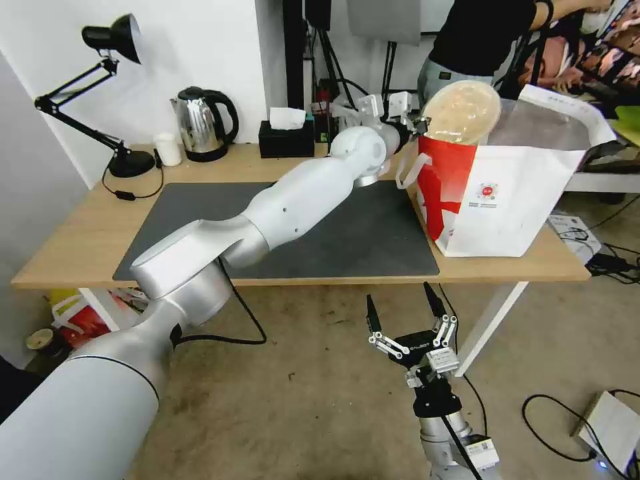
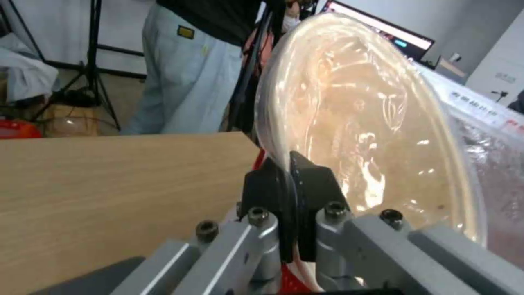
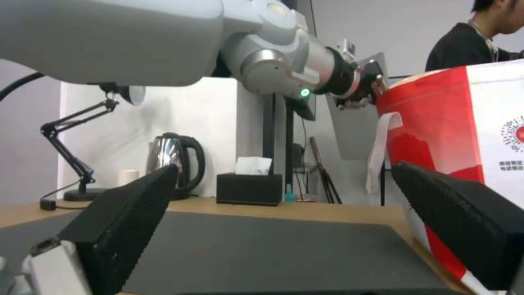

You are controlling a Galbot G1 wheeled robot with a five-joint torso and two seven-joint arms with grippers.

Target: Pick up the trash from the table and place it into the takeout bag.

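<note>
Left gripper (image 2: pixel 289 176) pinched tight on rim of tan bowl (image 1: pixel 461 112), tilted on edge over open top of takeout bag (image 1: pixel 507 200) at right end of table (image 1: pixel 73 247). Right gripper (image 1: pixel 405 313) spread wide, empty, before table edge.

white walls behind, a mottled grey-brown floor (image 1: pixel 320 373) with trailing cables, a black desk lamp (image 1: pixel 100 87), a steel kettle (image 1: pixel 203 123) and a black tissue box (image 1: pixel 287 137)

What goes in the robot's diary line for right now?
left hand: shut on tan round lidded bowl | over white-and-red takeout bag | right hand: open, before table edge
</note>
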